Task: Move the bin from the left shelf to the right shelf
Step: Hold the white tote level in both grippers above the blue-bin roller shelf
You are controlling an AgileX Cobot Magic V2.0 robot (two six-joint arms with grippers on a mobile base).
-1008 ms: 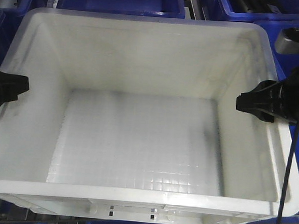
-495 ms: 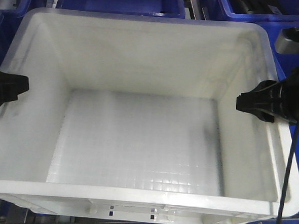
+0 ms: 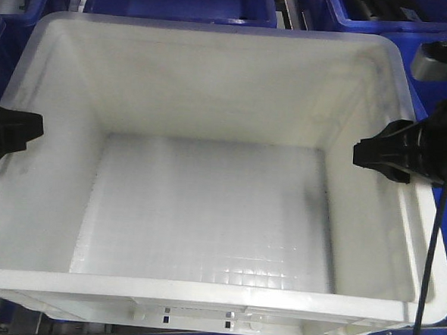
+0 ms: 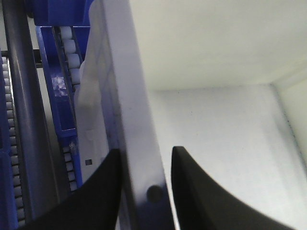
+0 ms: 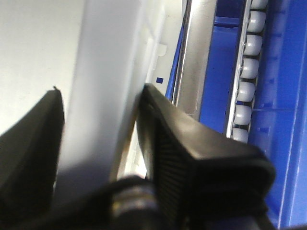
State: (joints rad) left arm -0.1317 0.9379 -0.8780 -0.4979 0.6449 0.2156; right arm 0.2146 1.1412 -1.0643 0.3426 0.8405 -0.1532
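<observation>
The white bin (image 3: 213, 83) fills the front view, empty, with a gridded floor. My left gripper (image 3: 28, 129) is shut on its left rim and my right gripper (image 3: 365, 155) is shut on its right rim. In the left wrist view the thick rim (image 4: 129, 96) runs between the two black fingers of the left gripper (image 4: 146, 158), one outside the wall and one inside. In the right wrist view the right gripper (image 5: 100, 103) clamps the rim (image 5: 105, 57) the same way. The bin's printed side is out of view.
Dark blue totes (image 3: 180, 2) (image 3: 400, 11) stand behind the bin, and more blue plastic (image 3: 444, 226) lies to its right. White roller tracks (image 5: 249, 72) (image 4: 69, 48) and a metal rail (image 5: 194, 62) run beside the bin. A black cable (image 3: 429, 256) hangs over the right rim.
</observation>
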